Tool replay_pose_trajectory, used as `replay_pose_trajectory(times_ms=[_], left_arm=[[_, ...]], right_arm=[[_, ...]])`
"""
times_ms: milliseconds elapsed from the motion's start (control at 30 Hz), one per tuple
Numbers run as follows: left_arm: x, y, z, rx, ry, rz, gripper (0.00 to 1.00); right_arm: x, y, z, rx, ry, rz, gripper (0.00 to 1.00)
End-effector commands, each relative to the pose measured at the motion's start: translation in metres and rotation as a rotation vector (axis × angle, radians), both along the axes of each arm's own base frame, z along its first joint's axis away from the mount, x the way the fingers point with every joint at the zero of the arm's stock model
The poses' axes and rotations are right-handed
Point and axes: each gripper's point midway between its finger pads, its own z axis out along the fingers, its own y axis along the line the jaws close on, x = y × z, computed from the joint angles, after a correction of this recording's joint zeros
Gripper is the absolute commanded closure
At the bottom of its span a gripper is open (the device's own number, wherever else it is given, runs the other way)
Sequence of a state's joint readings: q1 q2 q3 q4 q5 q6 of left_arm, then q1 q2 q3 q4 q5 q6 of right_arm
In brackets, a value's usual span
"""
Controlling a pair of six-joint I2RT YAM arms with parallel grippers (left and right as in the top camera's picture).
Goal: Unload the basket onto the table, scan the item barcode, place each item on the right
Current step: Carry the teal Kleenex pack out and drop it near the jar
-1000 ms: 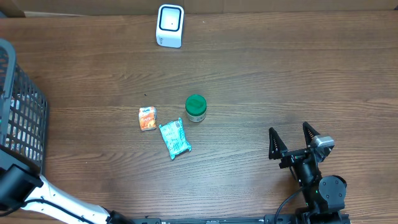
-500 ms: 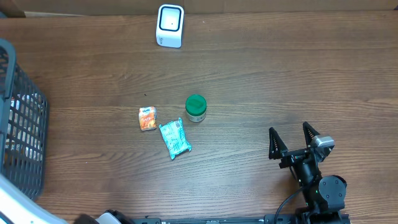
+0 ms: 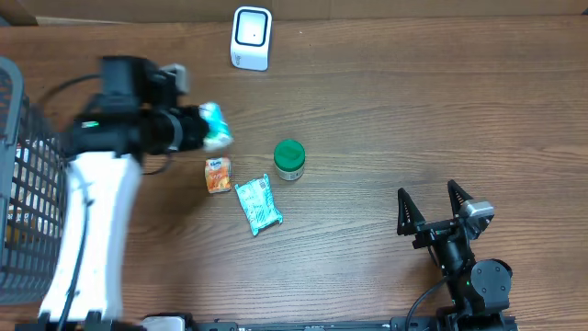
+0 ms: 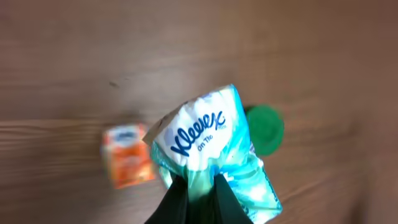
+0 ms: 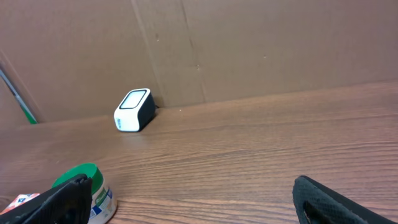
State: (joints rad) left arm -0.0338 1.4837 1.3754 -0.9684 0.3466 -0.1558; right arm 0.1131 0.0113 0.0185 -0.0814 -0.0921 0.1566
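Overhead, 2 robot arms share a brown wooden table (image 3: 386,101); the left arm reaches in from the left edge, beside a dark wire basket (image 3: 26,198), and the right arm sits at the lower right.

Left gripper (image 4: 200,182): its 2 black fingers are pinched tight on the lower end of a Kleenex tissue pack (image 4: 202,134), white and teal with blue lettering; the pack is held up off the wood, logo facing the wrist camera.

From above, the pack hangs just above the orange packet (image 3: 218,175) in the frame, left of the green-lidded jar (image 3: 289,159), and below and left of the white scanner (image 3: 251,37), apart from it; the scanner stands at the far edge, in front of a cardboard wall (image 5: 249,43).

A teal packet (image 3: 258,204) lies flat on the table just beside the orange one.

Right gripper (image 3: 430,210): fingers spread wide with nothing between them; it rests low over the table, well apart from every item, pointing toward the scanner.
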Motion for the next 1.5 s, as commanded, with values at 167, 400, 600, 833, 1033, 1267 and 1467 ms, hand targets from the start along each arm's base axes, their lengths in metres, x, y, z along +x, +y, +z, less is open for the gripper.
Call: replay_pose_trajectory(times_ms=[167, 400, 600, 833, 1033, 1267, 1467], left_arm=[[0.017, -0.049, -0.120, 0.037, 0.165, -0.119, 0.95], [0.017, -0.046, -0.173, 0.055, 0.292, -0.075, 0.63], [0.028, -0.037, -0.143, 0.033, 0.276, -0.011, 0.34], [0.036, -0.017, -0.006, 0.165, 0.027, -0.058, 0.16], [0.021, 0.018, 0.103, 0.317, -0.203, -0.074, 0.00], [0.007, 0.086, 0.196, 0.272, -0.380, 0.223, 0.00], [-0.016, 0.228, 0.242, 0.306, -0.483, 0.762, 0.05]], right_arm=[[0.000, 0.000, -0.003, -0.004, -0.001, -0.004, 0.00], [0.000, 0.000, -0.003, -0.004, -0.001, -0.004, 0.00], [0.000, 0.000, -0.003, -0.004, -0.001, -0.004, 0.00], [0.000, 0.000, -0.003, -0.004, -0.001, -0.004, 0.00], [0.000, 0.000, -0.003, -0.004, -0.001, -0.004, 0.00], [0.000, 0.000, -0.003, -0.004, -0.001, -0.004, 0.00], [0.000, 0.000, -0.003, -0.004, -0.001, -0.004, 0.00]])
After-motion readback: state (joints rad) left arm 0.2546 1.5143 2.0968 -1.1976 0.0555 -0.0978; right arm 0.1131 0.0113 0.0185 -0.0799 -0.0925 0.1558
